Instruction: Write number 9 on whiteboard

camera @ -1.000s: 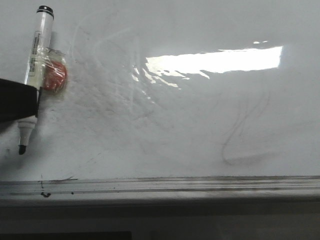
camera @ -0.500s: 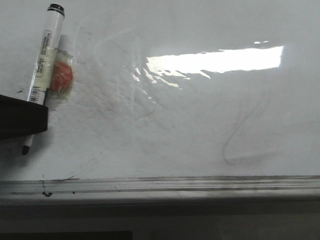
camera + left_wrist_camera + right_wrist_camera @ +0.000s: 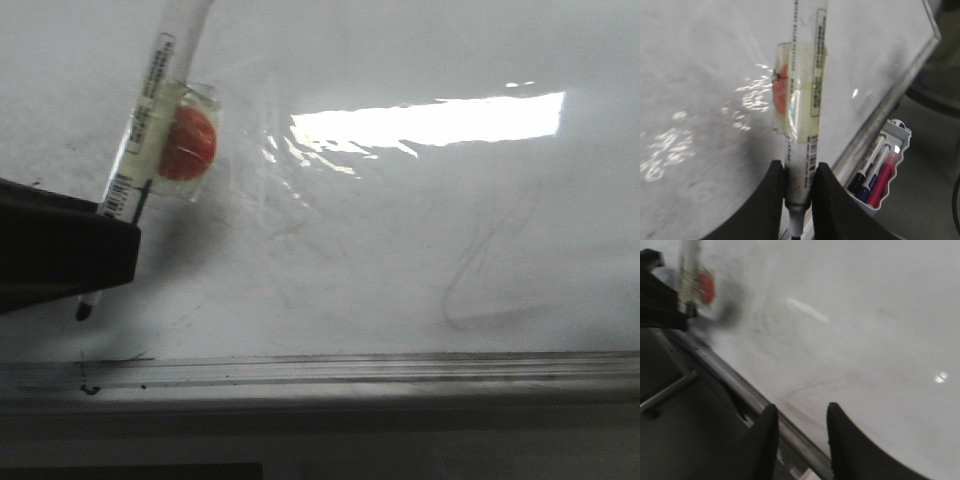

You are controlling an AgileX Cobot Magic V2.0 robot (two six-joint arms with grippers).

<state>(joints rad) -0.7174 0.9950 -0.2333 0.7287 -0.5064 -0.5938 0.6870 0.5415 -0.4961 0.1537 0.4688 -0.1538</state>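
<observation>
at the lower left of the glossy white whiteboard (image 3: 400,230), the left hand (image 3: 799,182) is clamped on a white-barrelled black marker (image 3: 802,130). right hand (image 3: 799,427) parted, holding nothing. no number 9 visible.

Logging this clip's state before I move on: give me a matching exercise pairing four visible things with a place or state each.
Things:
1. marker
2. left gripper
3. right gripper
4. whiteboard

States:
A. open, holding nothing
B. only faint grey smudges, no fresh black 9
C. red disc taped to its barrel
D. shut on the marker

Pairs: 1-C, 2-D, 3-A, 4-B
</observation>
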